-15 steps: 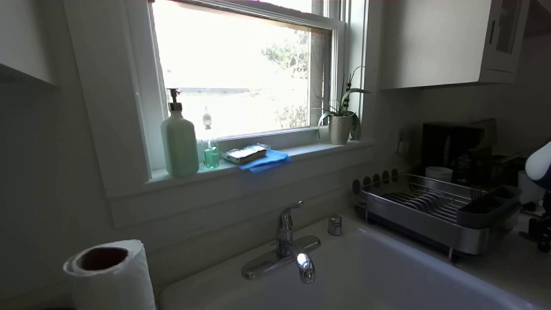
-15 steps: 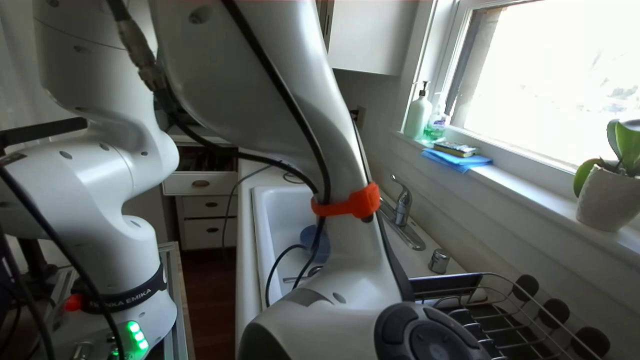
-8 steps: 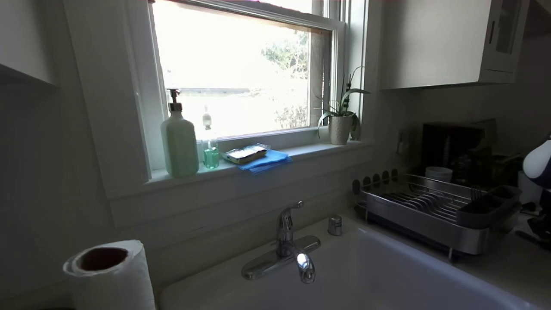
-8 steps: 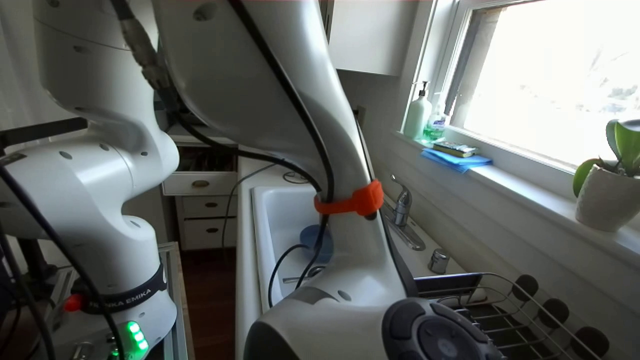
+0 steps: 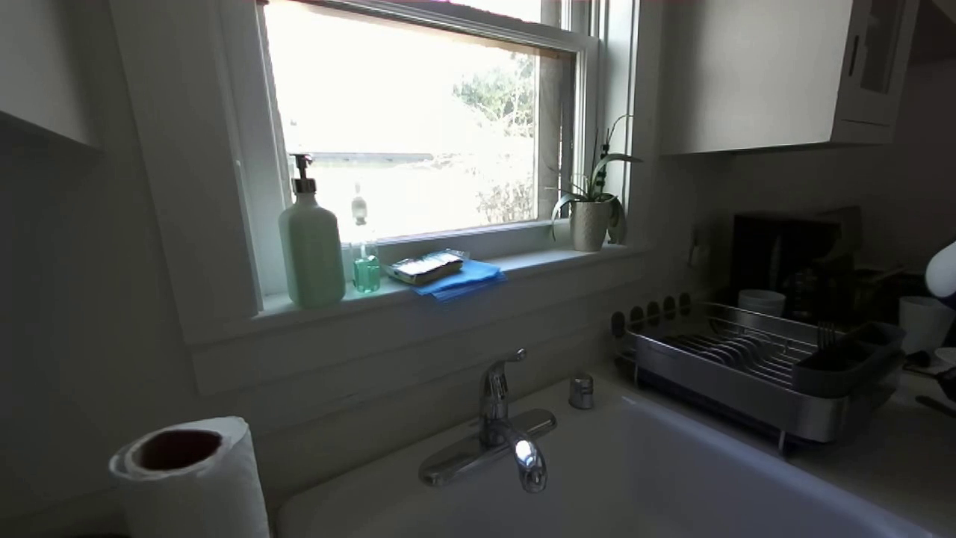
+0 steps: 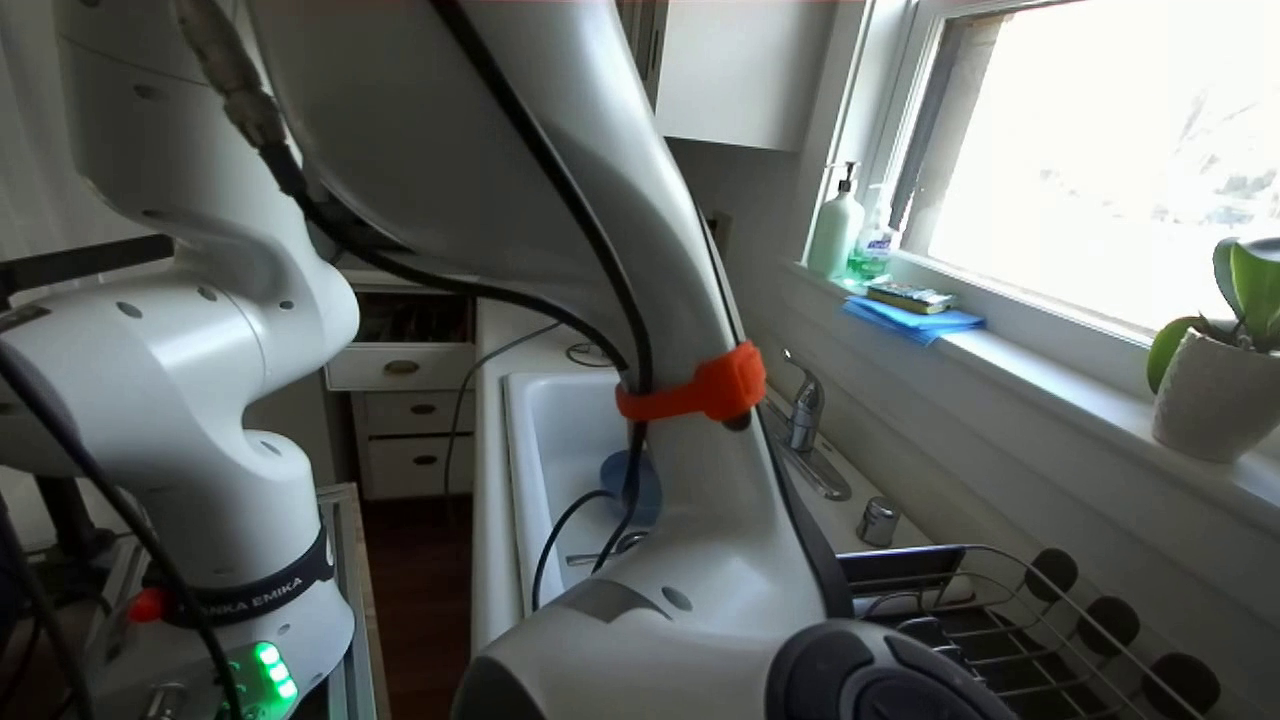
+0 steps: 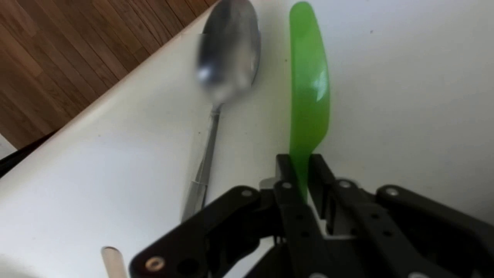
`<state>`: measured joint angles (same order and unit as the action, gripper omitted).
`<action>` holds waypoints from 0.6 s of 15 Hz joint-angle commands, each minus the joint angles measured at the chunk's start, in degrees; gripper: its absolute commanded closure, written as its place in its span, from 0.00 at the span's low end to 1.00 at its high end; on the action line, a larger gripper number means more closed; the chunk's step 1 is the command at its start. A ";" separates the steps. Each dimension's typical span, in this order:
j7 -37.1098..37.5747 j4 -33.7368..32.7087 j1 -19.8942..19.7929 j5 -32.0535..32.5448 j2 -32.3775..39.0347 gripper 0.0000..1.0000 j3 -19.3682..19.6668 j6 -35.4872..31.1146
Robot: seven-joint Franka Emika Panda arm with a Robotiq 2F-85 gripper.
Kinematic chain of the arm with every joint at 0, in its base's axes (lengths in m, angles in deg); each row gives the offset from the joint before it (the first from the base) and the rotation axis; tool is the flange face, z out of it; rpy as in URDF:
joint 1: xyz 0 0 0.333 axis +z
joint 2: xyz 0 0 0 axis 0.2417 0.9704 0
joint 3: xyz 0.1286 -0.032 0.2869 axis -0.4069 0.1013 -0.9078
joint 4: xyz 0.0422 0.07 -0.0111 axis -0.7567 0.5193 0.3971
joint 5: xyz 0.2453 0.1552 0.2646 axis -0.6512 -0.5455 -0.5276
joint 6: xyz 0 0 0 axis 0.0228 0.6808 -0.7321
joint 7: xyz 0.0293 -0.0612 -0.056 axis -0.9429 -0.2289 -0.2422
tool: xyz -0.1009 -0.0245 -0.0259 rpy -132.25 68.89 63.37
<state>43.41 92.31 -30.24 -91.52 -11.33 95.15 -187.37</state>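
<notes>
In the wrist view my gripper [image 7: 300,158] is shut on a green knife [image 7: 310,85], with a finger on either side of its narrow part. The wide blade points away from the jaws, and the rest of the handle is hidden between the fingers. Whether the knife touches the white counter [image 7: 405,96] or hangs just above it, I cannot tell. To the left lies a metal spoon [image 7: 208,154], its bowl blurred and its handle end hidden by the gripper. Neither exterior view clearly shows the jaws; the arm [image 6: 700,480] reaches down past the lower edge of one.
The counter's edge runs diagonally above a wooden floor [image 7: 58,58]. A pale stick-like piece [image 7: 114,262] lies at lower left. A dish rack [image 5: 739,388] stands beside the sink [image 5: 597,478] and faucet [image 5: 497,411]. A white cup [image 5: 925,325] stands behind the rack.
The arm has shifted: its orange strap sits a little higher. At the right edge of an exterior view the arm has moved rightward, mostly out of sight, uncovering the white cup.
</notes>
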 commanded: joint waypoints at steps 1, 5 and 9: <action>-0.39 0.05 -0.75 1.90 -4.37 0.96 0.97 4.34; -1.60 0.61 -0.49 0.35 -8.01 0.96 0.92 7.53; 2.61 0.70 0.25 3.21 -11.17 0.96 2.70 11.60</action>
<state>43.07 92.26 -30.38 -91.35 -18.65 96.32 -179.34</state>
